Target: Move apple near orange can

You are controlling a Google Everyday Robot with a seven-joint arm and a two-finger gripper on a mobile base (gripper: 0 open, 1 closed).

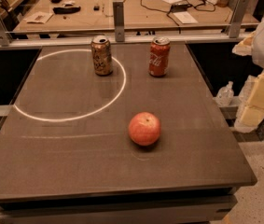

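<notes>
The apple (pixel 144 129), round and red-orange with a paler patch near its stem dimple, lies on the dark table (pixel 75 162), right of centre and toward the front. The orange can (pixel 102 55), amber-brown and mottled with a silver top, stands upright at the back, on the rim of a white circle. My gripper (pixel 258 94), white and pale yellow, hangs off the table's right edge, well to the right of the apple and apart from it. It holds nothing that I can see.
A red Coca-Cola can (pixel 159 56) stands upright at the back, right of the orange can. A white circle (pixel 71 118) is marked on the table's left half. A rail with metal posts (pixel 118 21) runs behind the table. A cluttered desk (pixel 136 8) lies beyond.
</notes>
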